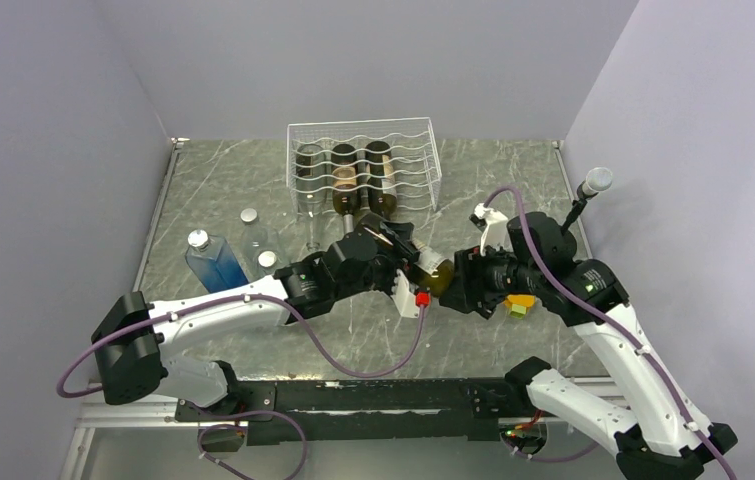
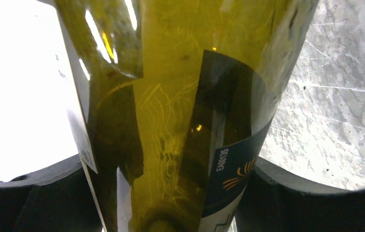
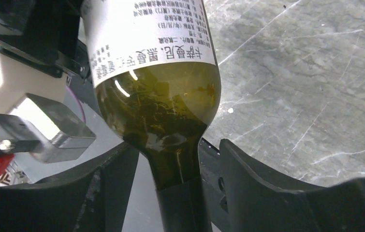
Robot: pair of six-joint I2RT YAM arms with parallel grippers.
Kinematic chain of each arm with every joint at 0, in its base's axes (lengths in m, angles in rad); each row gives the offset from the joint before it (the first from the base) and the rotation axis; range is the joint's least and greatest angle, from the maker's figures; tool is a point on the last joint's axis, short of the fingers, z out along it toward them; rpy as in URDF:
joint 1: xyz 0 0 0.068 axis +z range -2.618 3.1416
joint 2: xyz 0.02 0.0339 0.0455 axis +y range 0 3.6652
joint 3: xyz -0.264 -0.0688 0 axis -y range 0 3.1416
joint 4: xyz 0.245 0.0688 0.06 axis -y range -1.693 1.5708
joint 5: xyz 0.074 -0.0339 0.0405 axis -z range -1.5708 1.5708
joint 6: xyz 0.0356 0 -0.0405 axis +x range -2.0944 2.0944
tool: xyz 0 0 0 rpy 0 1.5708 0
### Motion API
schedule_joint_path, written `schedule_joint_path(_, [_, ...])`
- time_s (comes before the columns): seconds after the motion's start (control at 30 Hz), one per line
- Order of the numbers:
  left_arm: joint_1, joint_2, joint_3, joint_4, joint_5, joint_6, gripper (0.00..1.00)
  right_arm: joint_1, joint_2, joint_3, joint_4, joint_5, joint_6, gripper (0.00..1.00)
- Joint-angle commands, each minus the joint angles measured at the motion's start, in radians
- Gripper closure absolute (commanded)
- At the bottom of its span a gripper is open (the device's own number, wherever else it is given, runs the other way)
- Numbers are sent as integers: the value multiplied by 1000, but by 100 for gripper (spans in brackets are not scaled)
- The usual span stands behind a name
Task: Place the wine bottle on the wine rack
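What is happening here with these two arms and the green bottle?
Both arms meet over the middle of the table, in front of the wine rack. The left pincer is clamped on the body of the wine bottle and holds it off the table. The right pincer sits around the bottle's neck, with small gaps on both sides, so it looks open. Three bottles lie in the rack.

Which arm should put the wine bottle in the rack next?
Probably the right. The left gripper is clamped on the wine bottle, close in front of the rack. The right gripper sits loosely around the neck, ready to take it over.
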Motion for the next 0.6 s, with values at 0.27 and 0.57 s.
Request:
schedule_joint_path(0.27, [10, 16, 110, 161, 22, -6, 99, 4, -6, -103, 101, -67, -5, 42])
schedule_joint_path(0.57, [27, 35, 125, 153, 17, -42, 99, 4, -13, -107, 91, -24, -3, 100])
